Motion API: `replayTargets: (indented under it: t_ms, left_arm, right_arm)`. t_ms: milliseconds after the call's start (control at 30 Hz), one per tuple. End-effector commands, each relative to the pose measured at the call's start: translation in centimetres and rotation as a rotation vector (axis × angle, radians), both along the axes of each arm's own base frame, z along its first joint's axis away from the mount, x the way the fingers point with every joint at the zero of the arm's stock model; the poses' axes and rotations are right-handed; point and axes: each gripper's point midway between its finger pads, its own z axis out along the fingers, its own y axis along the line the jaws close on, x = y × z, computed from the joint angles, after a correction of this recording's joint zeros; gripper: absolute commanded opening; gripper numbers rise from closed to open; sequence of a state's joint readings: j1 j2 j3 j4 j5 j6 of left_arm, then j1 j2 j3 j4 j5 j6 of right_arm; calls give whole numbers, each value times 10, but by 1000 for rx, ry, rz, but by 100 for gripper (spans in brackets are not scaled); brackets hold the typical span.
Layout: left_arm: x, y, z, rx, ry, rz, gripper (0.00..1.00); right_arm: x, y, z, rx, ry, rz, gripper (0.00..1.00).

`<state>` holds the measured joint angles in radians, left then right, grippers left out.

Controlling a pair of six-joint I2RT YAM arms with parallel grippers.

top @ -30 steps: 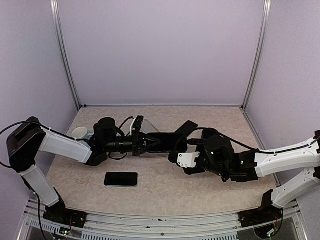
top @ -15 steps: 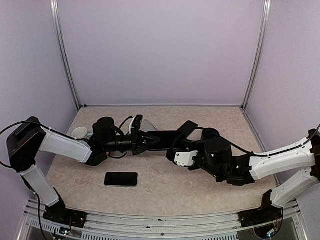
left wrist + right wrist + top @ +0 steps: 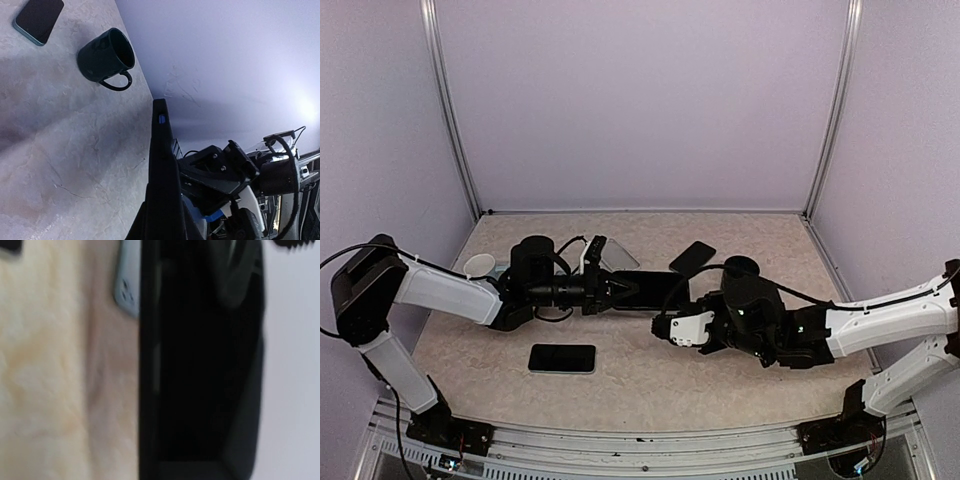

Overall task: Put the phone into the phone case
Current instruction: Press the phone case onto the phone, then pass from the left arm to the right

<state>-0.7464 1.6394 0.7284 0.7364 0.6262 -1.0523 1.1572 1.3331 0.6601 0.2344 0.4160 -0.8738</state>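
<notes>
Black plastic and slim, a black phone case (image 3: 650,290) is held above the middle of the beige marbled table (image 3: 650,390). The left fingers (image 3: 608,287) are clenched on one short end. Its long axis runs left to right, so the free end points toward the right arm.

In the left wrist view the case appears edge-on, rising out of the fingers. The blurred right wrist view is filled by a dark hollow with a raised rim. That suggests a case rather than a handset, though this is a judgement.

The right fingers (image 3: 665,320) sit just beside the free end, slightly nearer the front of the table. The pictures do not show whether they are parted or closed.

A flat black phone (image 3: 562,358) lies on the table near the front edge, its long axis also left to right. It is apart from the case, in front of the left forearm. The phone lies to the left of the right fingers and closer to the front edge. Since the left fingers are occupied, picking it up would likely fall to the right arm.

A dark mug (image 3: 741,267) stands behind the right wrist.
</notes>
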Motion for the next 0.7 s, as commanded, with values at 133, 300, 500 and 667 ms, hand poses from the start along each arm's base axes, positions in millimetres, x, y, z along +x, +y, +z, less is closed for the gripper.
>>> replayTargets:
  t_ms: [133, 300, 500, 667]
  left_arm:
    - [3, -3, 29, 16, -222, 12, 0]
    - [2, -2, 30, 20, -227, 17, 0]
    - [-2, -3, 31, 20, -250, -12, 0]
    - [-10, -6, 37, 7, -286, -47, 0]
  right_arm:
    - [-19, 20, 28, 144, 175, 78, 0]
    - [-16, 16, 39, 178, 193, 53, 14]
    - [-19, 10, 40, 185, 263, 46, 85]
    - [-23, 9, 43, 218, 334, 74, 100]
